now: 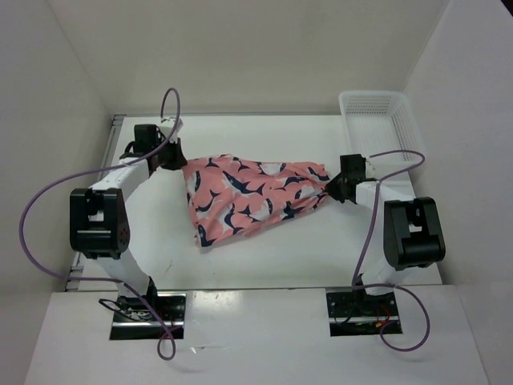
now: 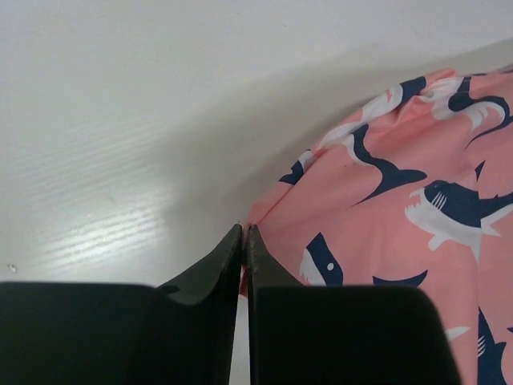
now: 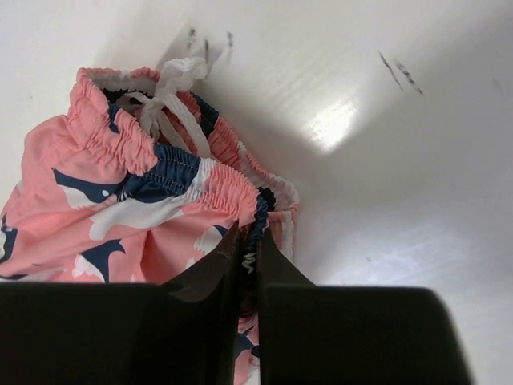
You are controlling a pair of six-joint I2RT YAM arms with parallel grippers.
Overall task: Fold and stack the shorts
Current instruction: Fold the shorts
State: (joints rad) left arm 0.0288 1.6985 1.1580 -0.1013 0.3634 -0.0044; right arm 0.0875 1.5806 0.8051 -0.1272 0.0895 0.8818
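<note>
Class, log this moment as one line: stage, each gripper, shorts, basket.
stage: grasp | left gripper: shut on shorts corner | right gripper: shut on waistband | shorts: unfolded, between grippers | basket: far right

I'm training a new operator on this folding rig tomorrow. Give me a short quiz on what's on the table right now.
1. Which part of the shorts does the right claw pinch? A) the elastic waistband B) a leg hem C) nothing
2. In the top view, in which corner of the table does the basket stand?
3. True or false: the shorts lie inside the basket.
Key: 1 A. 2 The far right corner. 3 False; they are on the table, outside the basket.
</note>
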